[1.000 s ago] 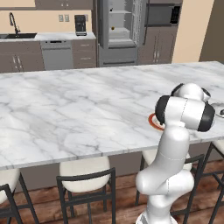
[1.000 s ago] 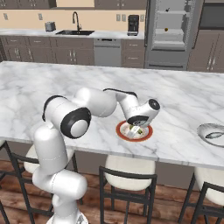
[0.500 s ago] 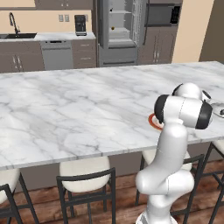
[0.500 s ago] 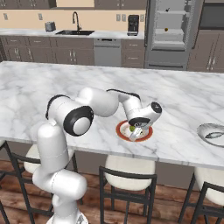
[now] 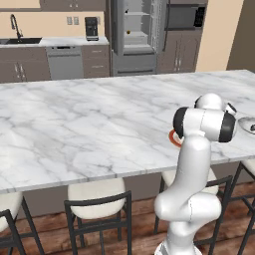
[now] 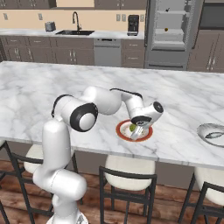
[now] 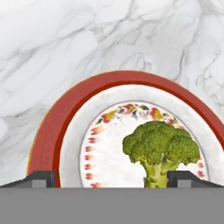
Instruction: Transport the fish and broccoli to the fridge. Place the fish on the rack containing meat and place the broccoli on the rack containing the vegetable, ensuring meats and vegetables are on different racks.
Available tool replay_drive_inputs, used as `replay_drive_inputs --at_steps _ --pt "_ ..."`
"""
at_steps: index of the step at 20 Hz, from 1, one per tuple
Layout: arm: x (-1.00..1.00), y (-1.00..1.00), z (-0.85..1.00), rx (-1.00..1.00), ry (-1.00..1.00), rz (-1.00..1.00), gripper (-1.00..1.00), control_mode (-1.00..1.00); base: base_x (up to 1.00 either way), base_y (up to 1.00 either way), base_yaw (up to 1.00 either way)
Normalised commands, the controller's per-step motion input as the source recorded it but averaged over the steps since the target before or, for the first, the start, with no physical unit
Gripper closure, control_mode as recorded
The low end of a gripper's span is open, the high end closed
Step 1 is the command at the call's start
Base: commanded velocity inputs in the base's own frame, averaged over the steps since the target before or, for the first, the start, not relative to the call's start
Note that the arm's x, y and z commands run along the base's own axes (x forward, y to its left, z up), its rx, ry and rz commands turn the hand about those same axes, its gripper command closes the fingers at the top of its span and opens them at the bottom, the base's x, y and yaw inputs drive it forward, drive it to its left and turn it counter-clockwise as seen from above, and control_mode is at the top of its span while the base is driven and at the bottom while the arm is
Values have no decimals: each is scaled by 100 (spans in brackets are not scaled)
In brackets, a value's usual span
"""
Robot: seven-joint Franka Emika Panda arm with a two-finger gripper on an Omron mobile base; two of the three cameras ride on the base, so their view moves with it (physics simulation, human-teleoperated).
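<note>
Broccoli [image 7: 160, 150] on red-rimmed plate [image 7: 65, 113], tool [image 7: 111, 179] lower than before, spread wide, holding nothing

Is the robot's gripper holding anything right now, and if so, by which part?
Nothing is held. The gripper is open above the red-rimmed plate, its fingertips either side of the bright-green broccoli floret, not closed on it.

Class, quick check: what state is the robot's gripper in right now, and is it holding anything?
Gripper: open, holding nothing; its fingertips stand wide apart over the red-rimmed plate, with the broccoli lying between them, nearer one tip.
</note>
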Motion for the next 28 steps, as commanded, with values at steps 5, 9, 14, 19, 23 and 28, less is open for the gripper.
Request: replay_drive_inputs --at_steps 5,9,14,19,23,28 --pt "21 -2 -9 0 0 0 -100 -100 0 0 0" --pt "16 0 -34 0 0 0 -100 -100 0 0 0" --pt "13 0 -37 0 0 0 -100 -100 0 0 0" --pt "21 0 -26 0 0 0 -100 -100 0 0 0" --pt "36 1 -33 0 0 0 100 -100 0 0 0" --pt "29 0 -62 0 0 0 100 -100 0 0 0"
